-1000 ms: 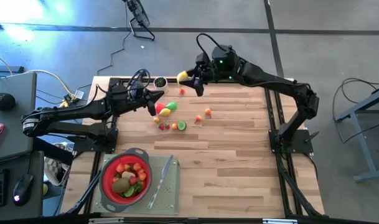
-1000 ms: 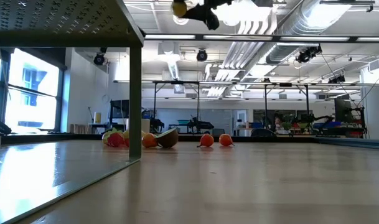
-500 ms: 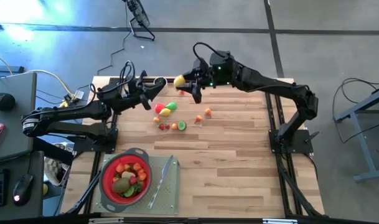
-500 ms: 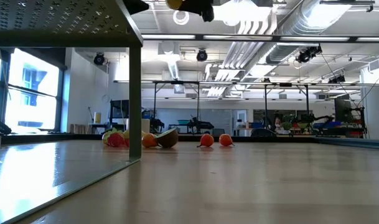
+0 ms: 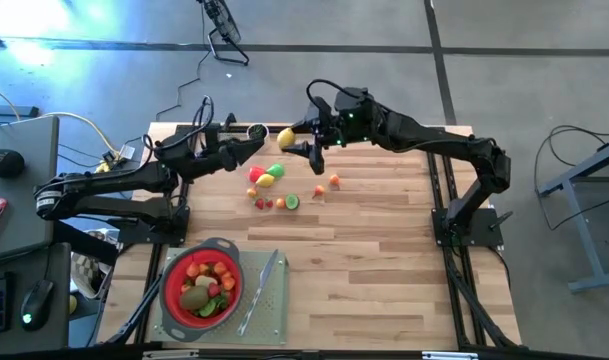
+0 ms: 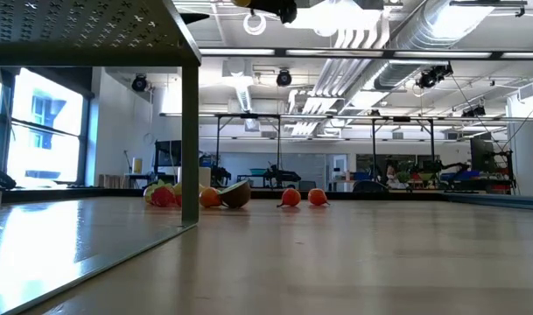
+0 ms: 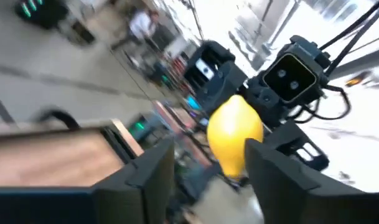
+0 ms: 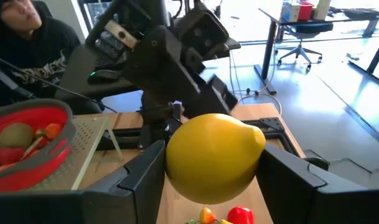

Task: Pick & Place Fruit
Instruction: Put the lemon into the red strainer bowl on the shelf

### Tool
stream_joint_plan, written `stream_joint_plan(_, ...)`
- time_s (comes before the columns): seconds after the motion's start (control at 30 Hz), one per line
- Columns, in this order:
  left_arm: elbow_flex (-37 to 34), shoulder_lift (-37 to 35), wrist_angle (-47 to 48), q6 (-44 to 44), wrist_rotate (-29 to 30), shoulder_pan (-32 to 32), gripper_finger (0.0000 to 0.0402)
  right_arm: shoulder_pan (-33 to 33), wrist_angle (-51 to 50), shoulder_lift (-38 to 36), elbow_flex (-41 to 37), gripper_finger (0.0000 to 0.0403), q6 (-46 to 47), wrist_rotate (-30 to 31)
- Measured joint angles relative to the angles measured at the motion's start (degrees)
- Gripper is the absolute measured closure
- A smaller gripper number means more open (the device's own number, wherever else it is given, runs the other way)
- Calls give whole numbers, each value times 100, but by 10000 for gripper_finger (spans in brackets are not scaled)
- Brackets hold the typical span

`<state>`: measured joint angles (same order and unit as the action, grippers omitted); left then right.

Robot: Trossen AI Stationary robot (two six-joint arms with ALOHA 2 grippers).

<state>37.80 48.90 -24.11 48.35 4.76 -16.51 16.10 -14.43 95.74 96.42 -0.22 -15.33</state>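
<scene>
Handover step, by the look of it. Right gripper (image 5: 297, 139) clamped on yellow lemon (image 8: 214, 155), held aloft over far table edge, near fruit pile (image 5: 272, 185). Left gripper (image 7: 201, 168) facing it, jaws parted, empty, lemon just beyond fingertips. Advise: centre lemon between left fingers before closing, keep right grip until left pinch secure. Red strainer (image 5: 174, 297) at near-left corner, already holding fruit.

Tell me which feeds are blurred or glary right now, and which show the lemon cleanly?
Left wrist view: motion-smeared, white glare at one side. Right wrist view: sharp on the yellow toy lemon in the right gripper. High view: even light, blue glare in one corner. Low view: bright ceiling lights, lemon cut off at the edge.
</scene>
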Motion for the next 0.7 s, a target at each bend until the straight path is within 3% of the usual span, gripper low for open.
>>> stream_joint_plan(0.23,0,4,-19,1543,-745,3,146,-224,-38,2,-1,194,-149,-180)
stream_joint_plan(0.47,2,46,-394,1337,-1355,19,128,-539,-39,2,-3,193,-129,-79)
stream_joint_plan(0.7,2,49,-468,630,-1444,283,128,-713,-54,2,-4,191,57,282)
